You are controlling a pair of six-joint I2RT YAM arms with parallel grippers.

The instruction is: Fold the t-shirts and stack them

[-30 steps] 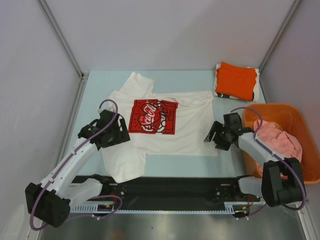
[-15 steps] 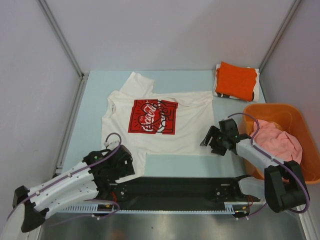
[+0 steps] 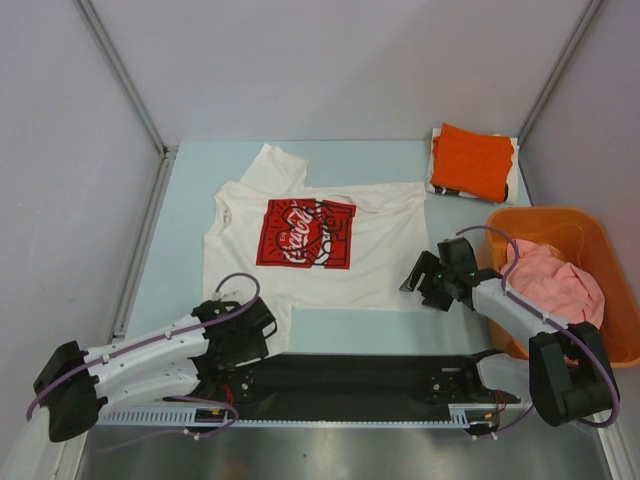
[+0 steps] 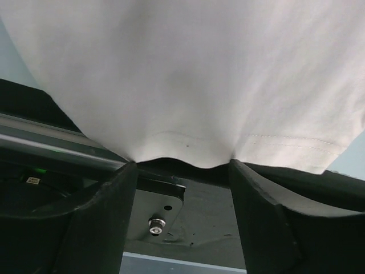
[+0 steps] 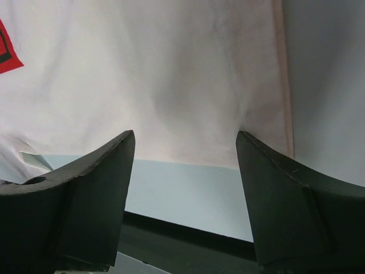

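Note:
The white t-shirt point(image 3: 380, 260) with a red-and-black chest print lies spread flat on the table. Its near-left hem hangs over the black base rail. My left gripper point(image 3: 258, 325) is open at that hem; in the left wrist view the shirt point(image 4: 188, 74) ends just at the tips of the open gripper point(image 4: 182, 165). My right gripper point(image 3: 415, 273) is open at the shirt's near-right corner; in the right wrist view the hem point(image 5: 188, 91) lies just beyond the open gripper point(image 5: 185, 142). The folded orange t-shirt point(image 3: 472, 160) lies at the back right. The pink t-shirt point(image 3: 555, 282) is bunched in the basket.
The orange plastic basket point(image 3: 605, 250) stands at the right edge, close to my right arm. The orange shirt rests on a folded white cloth point(image 3: 440, 186). Grey walls enclose the table on three sides. The black base rail point(image 3: 350, 375) runs along the near edge.
My left arm has swung from the shirt's left side down to its near-left hem, then shifted slightly right. My right gripper has edged a little toward the shirt's near-right corner.

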